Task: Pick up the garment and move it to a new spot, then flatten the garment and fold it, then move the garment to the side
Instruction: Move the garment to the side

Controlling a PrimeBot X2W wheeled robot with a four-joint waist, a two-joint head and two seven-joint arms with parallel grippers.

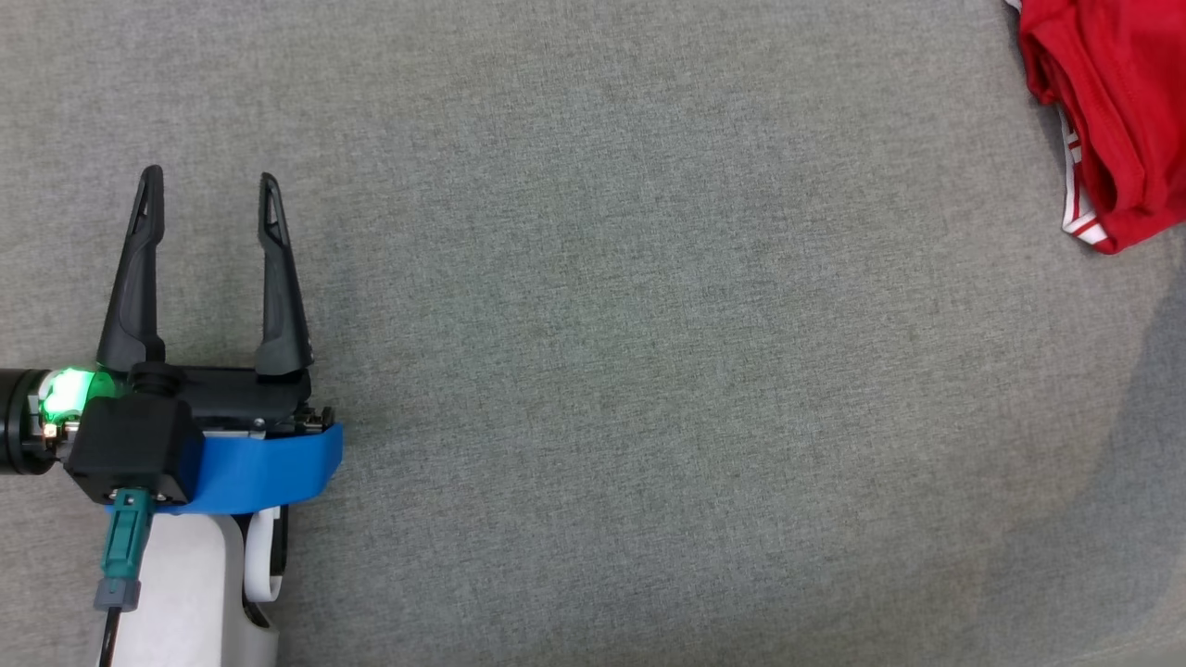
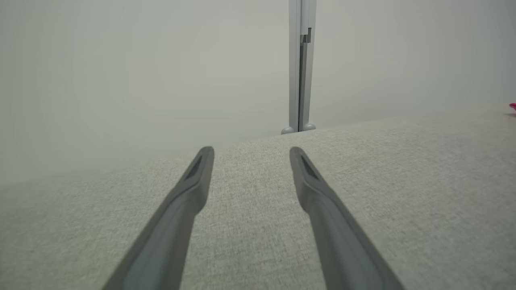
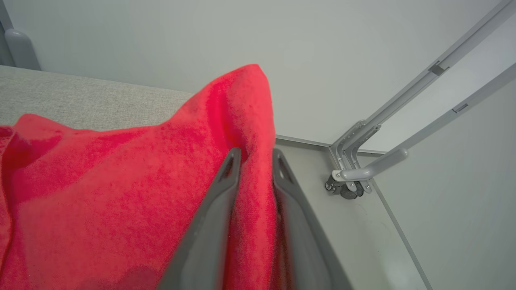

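Observation:
The garment (image 1: 1112,102) is red with white trim and lies bunched at the far right corner of the grey fabric surface (image 1: 602,324). In the right wrist view a raised fold of the garment (image 3: 121,181) runs between the two fingers of my right gripper (image 3: 256,155), which press on it from both sides. My left gripper (image 1: 210,181) hovers at the left over bare fabric, its jaws wide open with nothing between them (image 2: 252,152). A sliver of the garment (image 2: 512,106) shows at the right edge of the left wrist view.
A pale wall backs the surface, with an upright metal post (image 2: 301,64) behind its far edge. Beyond the surface's right end the floor drops away, and a grey metal frame with a bracket (image 3: 354,177) stands there.

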